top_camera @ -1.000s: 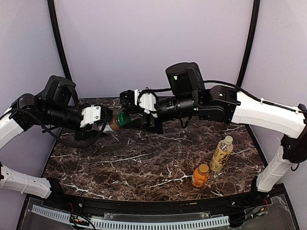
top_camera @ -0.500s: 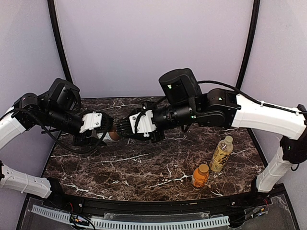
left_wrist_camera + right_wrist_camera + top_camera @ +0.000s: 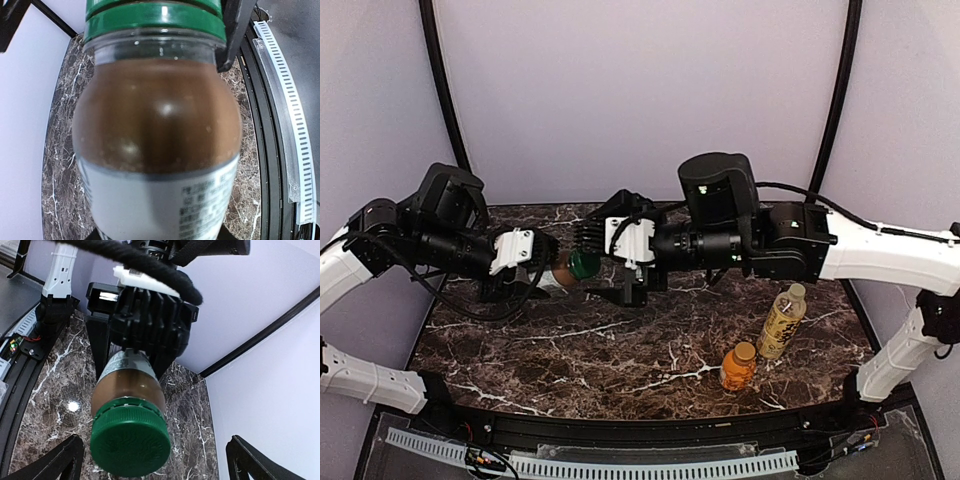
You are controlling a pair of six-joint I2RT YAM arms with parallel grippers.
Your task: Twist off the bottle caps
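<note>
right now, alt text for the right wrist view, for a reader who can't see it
A green cap on a brownish bottle points at the camera, the bottle held from behind by the left gripper. The right gripper is open, its fingers at either side of the cap, not touching it, above a marble table.

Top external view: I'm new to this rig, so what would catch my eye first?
A brown plastic bottle with a green cap, held sideways above the marble table by the left gripper. The right gripper faces the cap, fingers open. A short orange bottle and a taller yellow-labelled bottle stand front right.
</note>
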